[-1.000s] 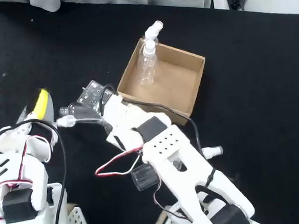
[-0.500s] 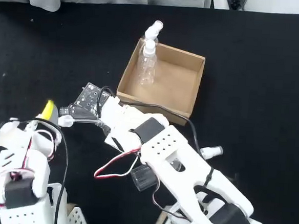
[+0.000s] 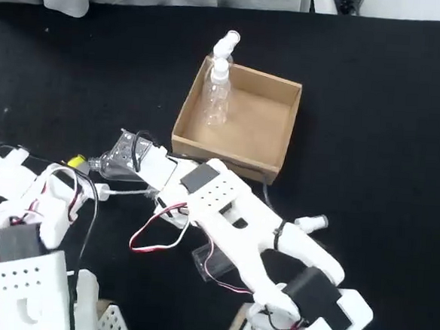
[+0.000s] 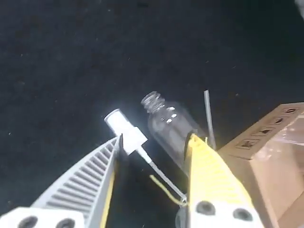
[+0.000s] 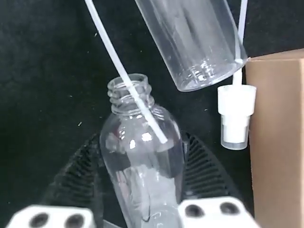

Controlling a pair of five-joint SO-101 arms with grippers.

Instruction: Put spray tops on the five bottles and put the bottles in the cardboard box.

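1. The right arm's black ribbed claw (image 5: 142, 152) is clamped on the body of a clear plastic bottle (image 5: 140, 185), whose open threaded neck points away from the claw
2. Into that neck runs the thin white dip tube (image 5: 124, 71) of a white plastic spray top (image 4: 124, 133). The tube's end is inside the bottle, but the top is not yet on
3. The left arm's grey-and-yellow claw (image 4: 154, 142) has its jaws wide apart, with the bottle's neck ahead of the gap. The spray head touches the tip of the grey finger (image 4: 95, 175) but is not pinched
4. Just past the right claw's bottle lie a second clear plastic cylinder (image 5: 190, 38), probably another bottle, and a loose white spray cap (image 5: 235, 118) beside the brown cardboard box (image 5: 278, 142)
5. Farther on, a clear capped bottle (image 3: 217, 97) sits in the box against one wall
6. Risks, as I judge them:
   - The unpinched top may slide off the bottle onto the black table (image 3: 375, 108).
   - A crooked push now could bend the tube against the rim rather than feed it deeper into the bottle.
   - If the left claw closes where it is, it could knock the top aside
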